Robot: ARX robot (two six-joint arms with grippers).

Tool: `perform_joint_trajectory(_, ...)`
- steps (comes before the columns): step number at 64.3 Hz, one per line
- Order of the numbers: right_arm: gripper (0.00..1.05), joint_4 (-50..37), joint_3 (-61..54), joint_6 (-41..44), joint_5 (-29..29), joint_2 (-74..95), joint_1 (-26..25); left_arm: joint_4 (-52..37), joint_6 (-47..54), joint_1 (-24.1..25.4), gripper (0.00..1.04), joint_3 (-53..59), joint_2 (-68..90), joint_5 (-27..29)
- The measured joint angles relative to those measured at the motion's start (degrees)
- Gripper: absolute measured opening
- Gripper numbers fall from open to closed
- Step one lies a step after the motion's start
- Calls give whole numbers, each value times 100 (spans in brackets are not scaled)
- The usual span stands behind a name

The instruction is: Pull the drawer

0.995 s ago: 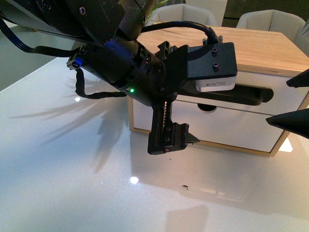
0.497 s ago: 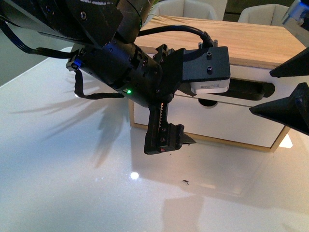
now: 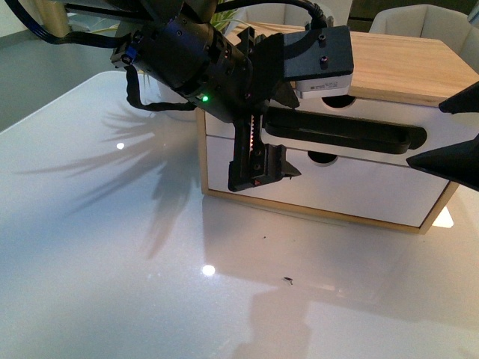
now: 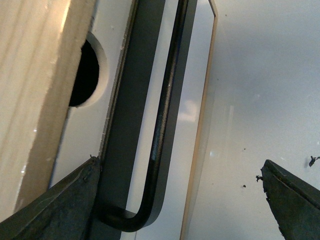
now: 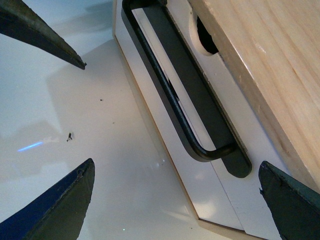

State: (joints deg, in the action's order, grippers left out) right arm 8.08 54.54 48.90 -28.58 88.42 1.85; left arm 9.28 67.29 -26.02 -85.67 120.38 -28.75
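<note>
Fingers first: my left fingers (image 4: 55, 205) stand wide, one on either side of the bar's end, closed on nothing. My right fingers (image 5: 55, 200) hang just as wide off the opposite end, also empty.

Under everything lies the glossy white worktop (image 3: 112, 247), and on it sits the light-wood-topped cabinet (image 3: 404, 67). Its upper white-fronted wooden drawer (image 3: 374, 112) looks shut, flush with the cabinet face, above the plain white lower drawer front (image 3: 359, 191). Across the upper front runs the long black bar handle (image 3: 344, 134). The left wrist view shows the half-round notch (image 4: 85, 75) just under the wooden top.

To do this well, I judge that my left fingers should ease in until the bar sits deep between them, not at the tips. They should then close squarely on the straight run of the bar rather than on its curved end, where they could slip off. The pull should go straight out and slowly, square to the cabinet face, so the drawer neither binds nor drags the cabinet across the slick worktop. My right fingers should stay out of the drawer's path.
</note>
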Motion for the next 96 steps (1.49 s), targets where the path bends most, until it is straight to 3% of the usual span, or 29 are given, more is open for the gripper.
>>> perform_joint_trajectory(25, 96, -24, 0, 0, 9, -4, 131, 149, 649, 4, 97, -17, 181, 448)
perform_joint_trajectory(96, 96, -570, 415, 151, 586, 1213, 691, 101, 793, 26, 97, -24, 315, 372)
